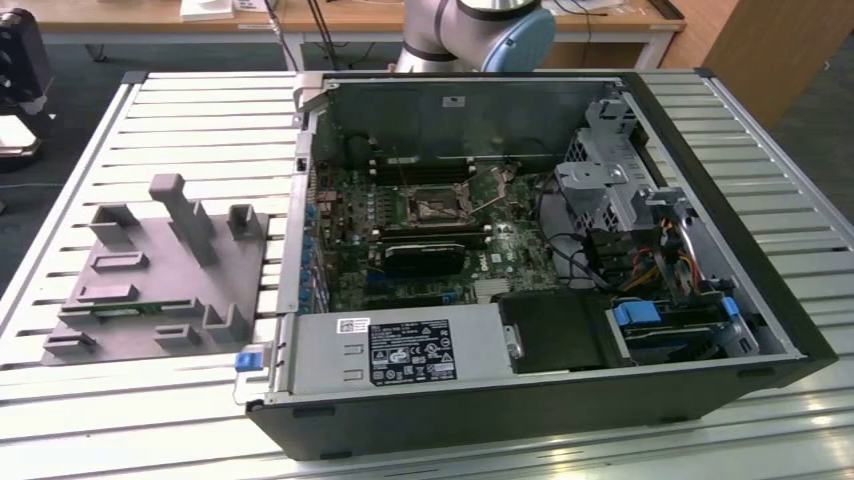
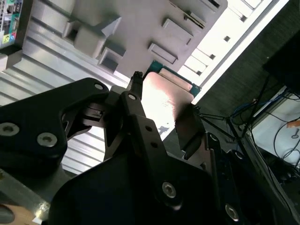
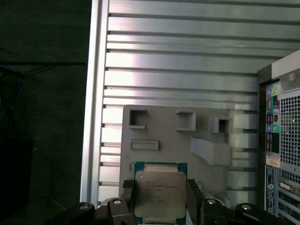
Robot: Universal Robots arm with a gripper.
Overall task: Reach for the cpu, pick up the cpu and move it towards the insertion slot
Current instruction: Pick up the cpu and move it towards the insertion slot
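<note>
The cpu (image 3: 159, 194), a square silvery chip on a green-edged base, sits between my gripper's (image 3: 161, 190) two dark fingers (image 3: 128, 196), which press on its opposite edges. In the second wrist view the cpu (image 2: 164, 98) is likewise clamped by the gripper (image 2: 161, 108), well above the grey moulded holder tray (image 2: 140, 23). The insertion slot (image 1: 437, 208), a dark square socket with a metal frame, lies on the green board inside the open computer case (image 1: 534, 260).
The grey holder tray (image 1: 147, 270) lies on the ribbed metal table (image 1: 200, 130), at the exterior view's left of the case. The case's rear panel (image 3: 281, 154) borders the tray. The arm's base (image 1: 481, 30) stands behind the case. Beyond the table's edge (image 3: 96, 93) is dark floor.
</note>
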